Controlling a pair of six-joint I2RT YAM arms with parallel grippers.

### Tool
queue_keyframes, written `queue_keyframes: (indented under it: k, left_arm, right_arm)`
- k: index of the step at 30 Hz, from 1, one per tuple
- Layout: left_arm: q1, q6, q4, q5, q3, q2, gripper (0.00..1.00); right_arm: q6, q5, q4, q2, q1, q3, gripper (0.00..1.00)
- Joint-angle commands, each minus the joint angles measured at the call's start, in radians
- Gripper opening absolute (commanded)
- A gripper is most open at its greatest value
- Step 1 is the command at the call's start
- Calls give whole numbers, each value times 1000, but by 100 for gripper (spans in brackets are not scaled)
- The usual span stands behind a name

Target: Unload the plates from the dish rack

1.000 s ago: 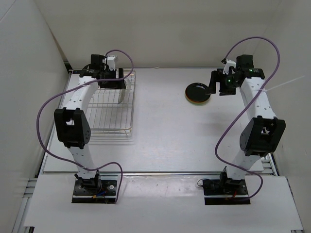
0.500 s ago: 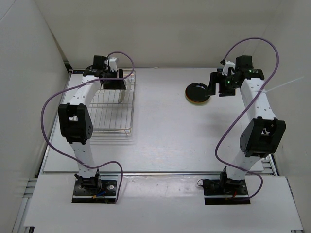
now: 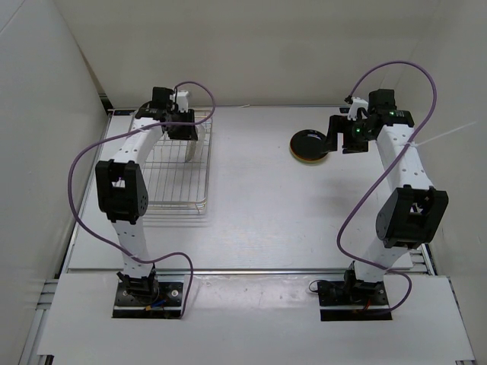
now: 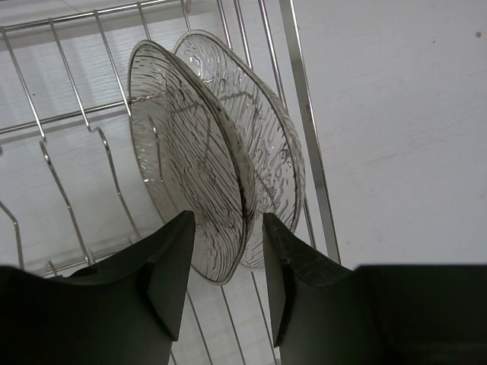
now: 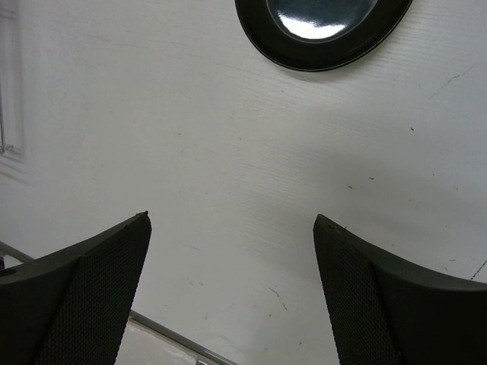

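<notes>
A clear glass plate [image 4: 183,152] stands on edge at the far right end of the wire dish rack [image 4: 306,122]. A second clear disc [image 4: 274,144] seems to stand right behind it. My left gripper [image 4: 226,224] is open, and the plate's upper rim lies between its fingers without being pinched. From above, the left gripper [image 3: 183,129] is over the rack [image 3: 171,186] and the glass [image 3: 190,150]. A glossy black plate [image 3: 308,141] lies on an orange plate [image 3: 303,158] on the table. My right gripper [image 3: 335,137] is open and empty beside them. The black plate [image 5: 323,26] is beyond its fingers. No green plate shows.
The rest of the rack holds only bare wire. White walls close the table on the left, back and right. Purple cables loop off both arms. A metal rail [image 3: 243,271] runs along the table's near edge.
My left arm has moved down a little, lowering its gripper over the glass plate. The right arm has barely moved.
</notes>
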Motion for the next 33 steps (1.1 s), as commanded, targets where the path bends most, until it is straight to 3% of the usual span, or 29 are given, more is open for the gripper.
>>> queue_keyframes:
  k: [1, 3, 8, 16, 21, 33]
  left_arm:
    - [-6, 6, -8, 4, 33, 4, 52]
    - [-15, 6, -8, 4, 33, 4, 50]
    - [-25, 6, -8, -7, 33, 4, 36]
    - [-25, 6, -8, -16, 33, -14, 27]
    - [-25, -3, -18, -16, 42, -34, 11]
    - [-25, -22, -54, -27, 88, -97, 11]
  right_arm:
    - [-17, -16, 4, -49, 1, -6, 90]
    - [-17, -16, 4, -49, 1, -6, 90]
    - [-17, -16, 4, -49, 1, -15, 90]
    - [-17, -26, 13, -49, 1, -34, 90]
    - [-17, -26, 13, -49, 1, -34, 90]
    - [-17, -35, 13, -59, 1, -43, 90]
